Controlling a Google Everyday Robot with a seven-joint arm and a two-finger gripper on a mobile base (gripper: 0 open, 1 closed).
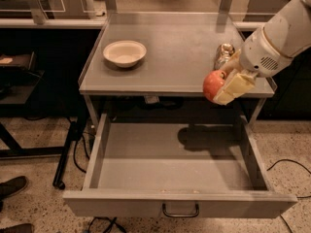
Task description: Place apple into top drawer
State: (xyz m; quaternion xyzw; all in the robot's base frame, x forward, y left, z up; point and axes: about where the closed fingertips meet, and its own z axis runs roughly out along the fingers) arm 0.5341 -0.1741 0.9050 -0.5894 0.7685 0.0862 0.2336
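The apple [213,84], red with a pale blush, is held in my gripper [219,87] at the right front edge of the grey table top [175,47], in the air above the open top drawer [175,164]. The cream fingers [234,87] close around the apple from the right. The drawer is pulled fully out, its inside bare, with a small dark handle [180,211] on its front panel. The arm's shadow falls on the drawer's back right floor.
A white bowl [125,53] sits at the table's left. A shiny metal can [224,54] stands on the table just behind the gripper. Table legs and cables lie left of the drawer; a shoe [12,186] is at bottom left.
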